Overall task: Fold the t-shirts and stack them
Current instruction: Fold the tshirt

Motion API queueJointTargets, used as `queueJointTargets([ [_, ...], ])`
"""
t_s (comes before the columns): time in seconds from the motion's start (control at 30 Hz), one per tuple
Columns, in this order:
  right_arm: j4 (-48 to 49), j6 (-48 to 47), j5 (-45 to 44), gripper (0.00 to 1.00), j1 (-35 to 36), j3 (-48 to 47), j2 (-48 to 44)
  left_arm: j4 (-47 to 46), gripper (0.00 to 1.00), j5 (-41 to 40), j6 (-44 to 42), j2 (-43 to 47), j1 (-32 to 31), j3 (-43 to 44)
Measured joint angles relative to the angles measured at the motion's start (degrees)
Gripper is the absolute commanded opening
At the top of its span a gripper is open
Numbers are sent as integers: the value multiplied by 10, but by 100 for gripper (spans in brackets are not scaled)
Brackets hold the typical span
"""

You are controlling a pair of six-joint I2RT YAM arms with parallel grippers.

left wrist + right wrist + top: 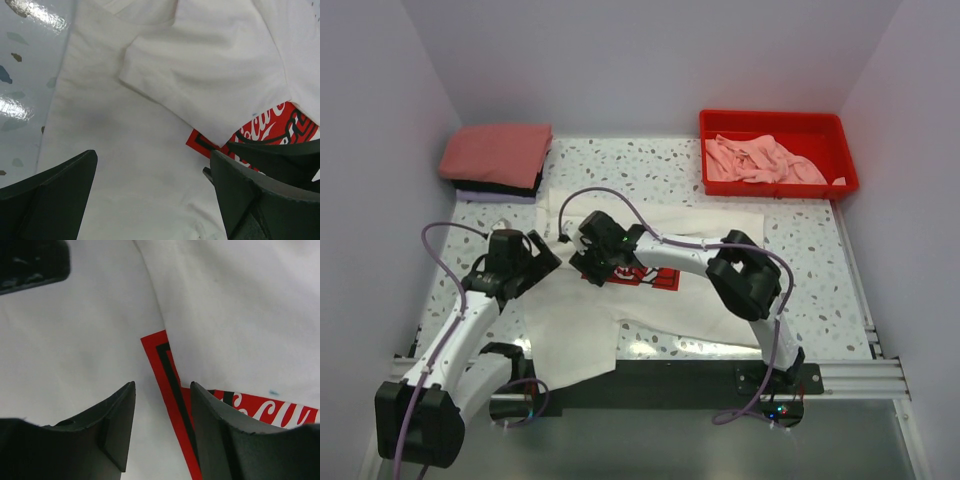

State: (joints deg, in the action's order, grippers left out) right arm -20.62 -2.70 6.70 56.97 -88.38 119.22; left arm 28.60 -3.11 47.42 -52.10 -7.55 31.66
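Observation:
A white t-shirt lies spread on the table, its red square logo print partly covered by a folded-in sleeve flap. My left gripper hovers open over the shirt's left part, its jaws wide apart above plain white cloth. My right gripper is just to its right, open and empty, above the left edge of the logo. Neither gripper holds cloth. A folded stack sits at the back left: salmon-red on top, black and lavender beneath. Loose light pink shirts lie in the tray.
The red plastic tray stands at the back right. The speckled table shows to the right of the shirt and also at the left in the left wrist view. Walls close in on three sides. The right arm's cable loops above the shirt.

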Motion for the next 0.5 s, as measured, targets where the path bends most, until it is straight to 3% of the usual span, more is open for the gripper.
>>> queueJointTargets([
  [0.2,-2,-11,-22,40,-2,-10,19,23,100,-1,0,12,0,-7],
  [0.5,-3,-16,-47,32,-1,-17,34,35,100,-6,-1,12,0,-7],
])
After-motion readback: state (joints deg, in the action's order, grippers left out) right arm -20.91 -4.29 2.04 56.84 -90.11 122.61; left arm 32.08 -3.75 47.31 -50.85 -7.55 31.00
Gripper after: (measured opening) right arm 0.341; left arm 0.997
